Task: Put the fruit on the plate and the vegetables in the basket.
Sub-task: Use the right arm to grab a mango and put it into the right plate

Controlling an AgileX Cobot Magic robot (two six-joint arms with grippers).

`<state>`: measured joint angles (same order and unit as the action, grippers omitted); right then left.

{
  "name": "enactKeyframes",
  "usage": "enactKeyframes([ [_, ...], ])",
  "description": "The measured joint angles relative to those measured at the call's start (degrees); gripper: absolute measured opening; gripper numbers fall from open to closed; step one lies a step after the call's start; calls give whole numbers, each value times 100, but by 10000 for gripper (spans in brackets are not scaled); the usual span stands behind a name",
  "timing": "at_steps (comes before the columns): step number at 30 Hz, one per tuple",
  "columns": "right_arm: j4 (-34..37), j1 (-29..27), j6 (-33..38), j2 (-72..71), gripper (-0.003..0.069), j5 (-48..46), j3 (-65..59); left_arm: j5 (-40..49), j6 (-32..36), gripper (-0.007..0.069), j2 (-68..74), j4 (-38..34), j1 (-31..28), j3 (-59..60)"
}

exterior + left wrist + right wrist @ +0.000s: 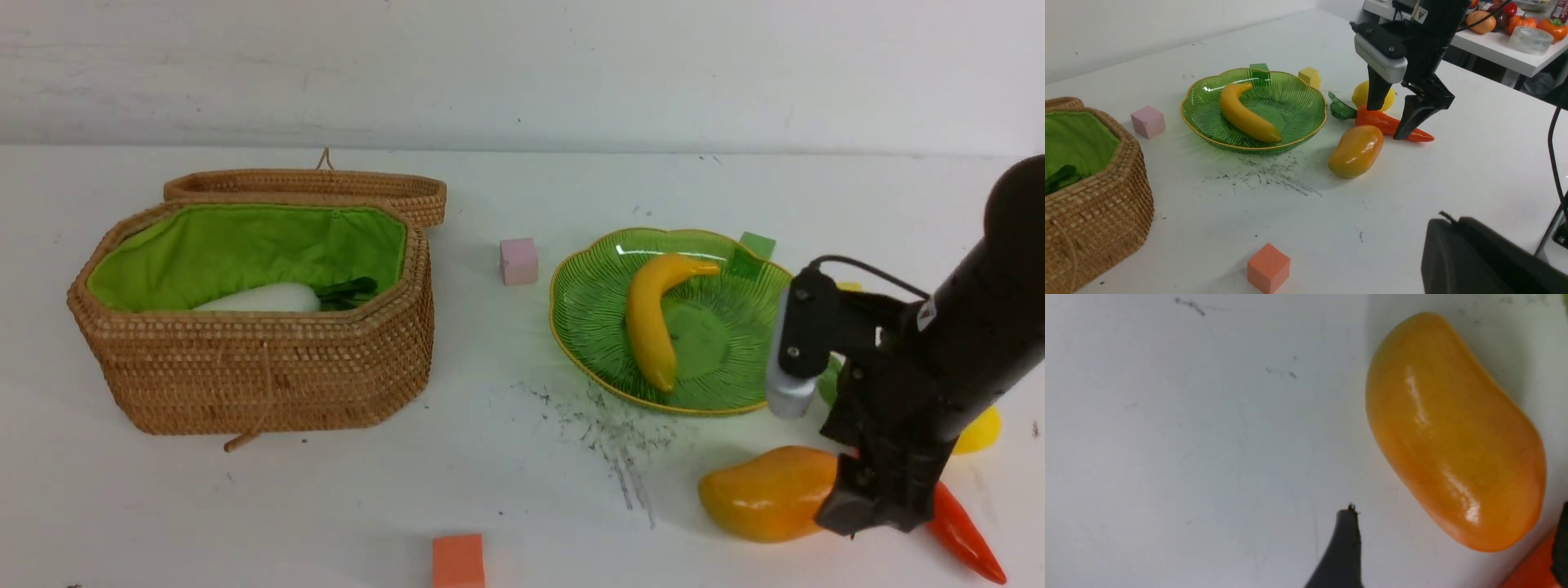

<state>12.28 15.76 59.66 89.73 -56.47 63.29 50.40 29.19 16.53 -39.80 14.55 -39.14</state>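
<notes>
Right gripper, jaws spread and empty, hangs low between the mango, stretching leftward, and the carrot just right.

Lab: scuffed white table, side bench with toy produce.

Glossy mango; ribbed glass plate; rough woven wicker basket

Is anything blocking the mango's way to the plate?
Nothing visible does. Only bare, scuffed table lies between the mango and the plate. The banana lies across the plate's middle, leaving room on either side. The carrot sits on the mango's other side, away from the plate.
</notes>
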Motion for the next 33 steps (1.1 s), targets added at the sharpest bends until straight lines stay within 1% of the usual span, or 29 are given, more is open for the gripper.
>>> enactKeyframes([
  [5,-103,0,121,103,613,221,-228,58,219,4,0,4,0,0],
  [8,-211,0,395,213,607,488,-316,87,337,5,0,4,0,0],
  [10,-265,0,639,333,601,881,-323,87,370,6,0,4,0,0],
  [11,-265,0,639,333,601,881,-323,87,370,6,0,4,0,0],
  [15,-126,0,1178,464,595,1353,-323,87,383,10,0,4,0,0],
  [19,-59,18,1668,618,593,1377,-323,87,383,15,0,4,0,0],
  [22,-59,58,1865,785,593,1430,-323,87,383,17,0,4,0,0],
  [33,-128,78,1930,1321,605,1723,-199,81,383,21,0,4,0,-4],
])
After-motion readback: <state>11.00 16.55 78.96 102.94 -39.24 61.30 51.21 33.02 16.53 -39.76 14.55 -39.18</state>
